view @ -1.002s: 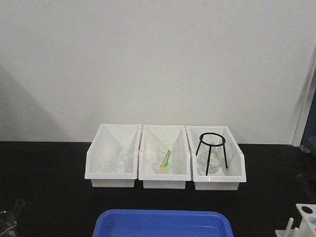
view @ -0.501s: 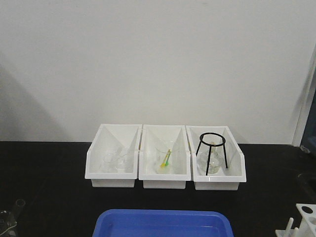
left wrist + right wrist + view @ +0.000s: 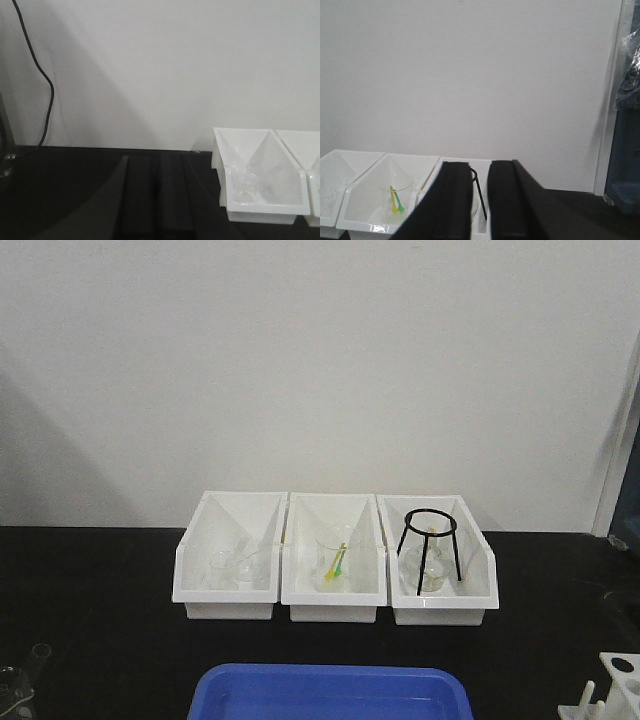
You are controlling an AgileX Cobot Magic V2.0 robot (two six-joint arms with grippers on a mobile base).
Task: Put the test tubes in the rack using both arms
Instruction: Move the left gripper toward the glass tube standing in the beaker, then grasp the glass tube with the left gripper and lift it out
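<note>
No arm or gripper shows in the front view. The white rack (image 3: 621, 681) stands at the bottom right corner, cut off by the frame edge. At the bottom left corner a slim clear test tube (image 3: 39, 652) leans by a wider glass beaker (image 3: 12, 690), both partly cut off. In the left wrist view my left gripper (image 3: 158, 200) hangs over bare black table, left of the bins, a narrow gap between its black fingers, nothing held. In the right wrist view my right gripper (image 3: 480, 200) is open by a narrow gap, empty, pointing at the right bin.
Three white open-front bins sit in a row at the back: the left bin (image 3: 228, 602) holds glassware, the middle bin (image 3: 332, 602) a beaker with yellow and green sticks, the right bin (image 3: 445, 608) a black tripod stand over a flask. A blue tray (image 3: 330, 690) lies at the front.
</note>
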